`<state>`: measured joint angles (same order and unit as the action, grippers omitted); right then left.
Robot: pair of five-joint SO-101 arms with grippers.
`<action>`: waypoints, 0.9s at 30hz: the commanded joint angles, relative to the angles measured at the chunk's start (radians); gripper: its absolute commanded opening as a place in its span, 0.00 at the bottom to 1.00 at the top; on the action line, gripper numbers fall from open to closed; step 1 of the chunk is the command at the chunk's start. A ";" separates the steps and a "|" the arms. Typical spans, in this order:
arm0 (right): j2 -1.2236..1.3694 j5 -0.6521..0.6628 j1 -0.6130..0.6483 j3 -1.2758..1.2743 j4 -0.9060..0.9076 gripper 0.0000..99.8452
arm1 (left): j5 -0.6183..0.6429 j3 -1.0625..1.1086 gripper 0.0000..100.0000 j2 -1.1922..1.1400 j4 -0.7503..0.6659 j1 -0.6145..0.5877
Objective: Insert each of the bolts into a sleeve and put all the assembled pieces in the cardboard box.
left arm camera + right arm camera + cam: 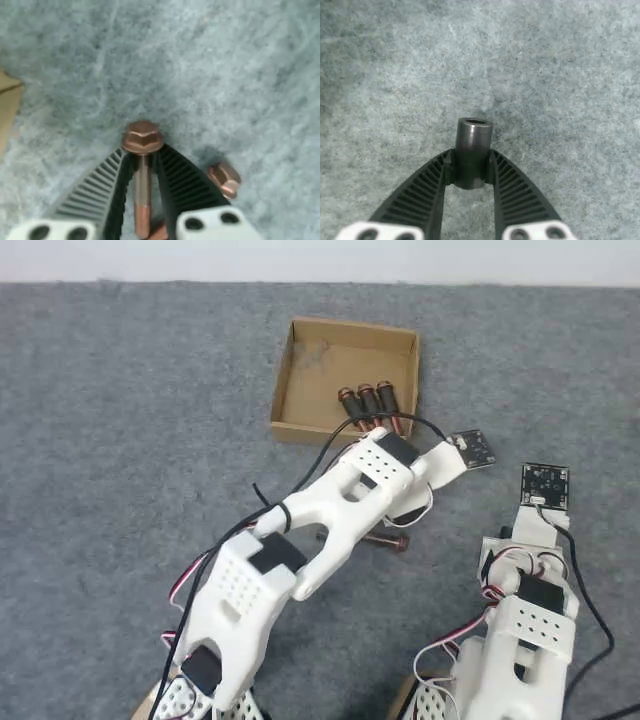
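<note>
Over the table (120, 440), the right fingers (427, 187) grip a dark sleeve (474, 145), bore facing out; to its left, the left fingers (100, 185) clamp a bolt (143, 137) along its shank, head foremost. Beyond, three assembled pieces (368, 405) lie in the cardboard box (320, 375).

Under me spreads a grey, felt-like mat (110, 420), reaching left, right and far. Along its far edge I see a pale, plain strip (320, 258).
</note>
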<state>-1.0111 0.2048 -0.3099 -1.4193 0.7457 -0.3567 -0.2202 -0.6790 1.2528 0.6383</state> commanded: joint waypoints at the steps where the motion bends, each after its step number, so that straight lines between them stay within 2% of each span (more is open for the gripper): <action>1: -0.038 0.017 0.012 0.003 -0.013 0.01 | 0.003 -0.117 0.01 -0.037 0.094 -0.002; 4: -0.036 0.017 0.012 0.003 -0.018 0.01 | 0.031 -0.153 0.01 -0.058 0.120 -0.006; 9: -0.036 0.017 0.012 0.003 -0.019 0.01 | 0.189 -0.206 0.01 -0.060 0.124 -0.031; 16: -0.038 0.017 0.012 0.003 -0.019 0.01 | 0.368 -0.403 0.01 -0.060 0.242 -0.104; 21: -0.038 0.017 0.012 0.003 -0.021 0.01 | 0.377 -0.475 0.01 -0.060 0.298 -0.167; 27: -0.038 0.017 0.012 0.005 -0.021 0.01 | 0.373 -0.506 0.01 -0.058 0.336 -0.173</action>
<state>-1.0111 0.2048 -0.3099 -1.4193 0.7457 0.0084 -0.6605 -0.7495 1.5627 0.4680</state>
